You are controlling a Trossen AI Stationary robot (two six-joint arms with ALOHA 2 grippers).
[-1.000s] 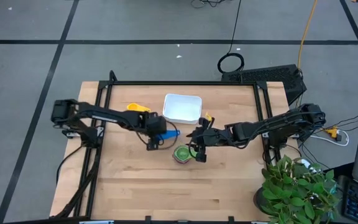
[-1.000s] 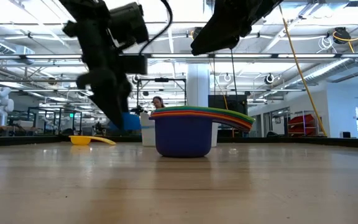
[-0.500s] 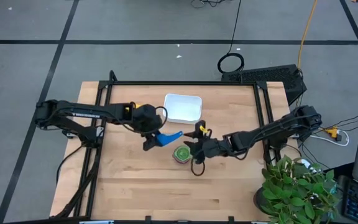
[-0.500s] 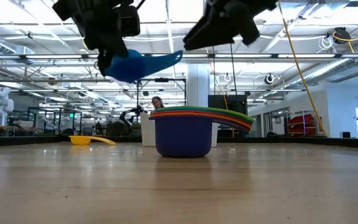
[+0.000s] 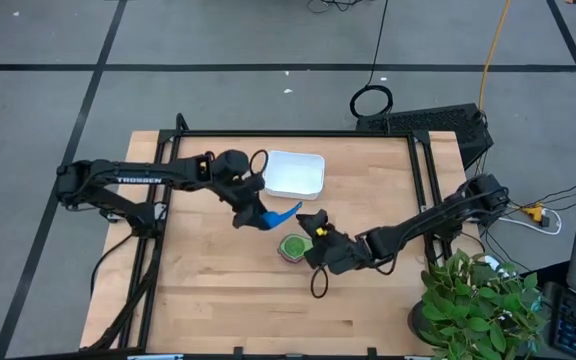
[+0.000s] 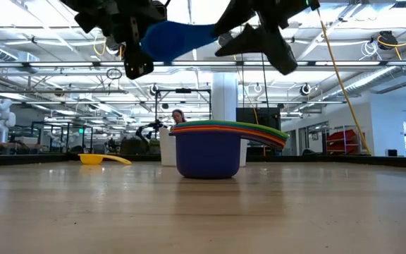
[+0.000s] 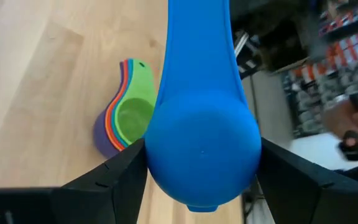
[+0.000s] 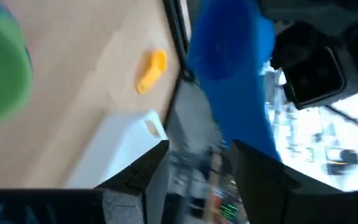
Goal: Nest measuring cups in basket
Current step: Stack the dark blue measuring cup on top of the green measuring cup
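A blue measuring cup [image 5: 273, 214] hangs in the air above the table's middle, with my left gripper [image 5: 251, 212] shut on it. A nested stack of measuring cups [image 5: 291, 247], green on top and navy outermost [image 6: 206, 155], stands on the table just near of it. My right gripper [image 5: 310, 220] hovers open beside the stack, its fingers [image 8: 135, 180] with nothing between them. The white basket [image 5: 298, 175] sits at the far middle. A yellow measuring cup [image 6: 101, 159] lies on the table to the basket's left, hidden by my left arm in the high view. My left gripper pinches the blue cup's round bowl [image 7: 160, 155] between its two fingers, one on each side. The fingers slant down from the table's far left. The flat handle [image 5: 290, 209] sticks out beyond the fingertips toward the table's right. The cup is lifted clear of the table.
A potted plant [image 5: 478, 300] overhangs the table's near right corner. A black frame [image 5: 298, 133] runs along the far and side edges. Bare wood lies across the near half of the table [image 5: 228, 310].
My left gripper has risen with the blue cup and rolled. The cup was held just above the table and now hangs well above the stack, handle toward the right. My right gripper has rolled, staying beside the stack.
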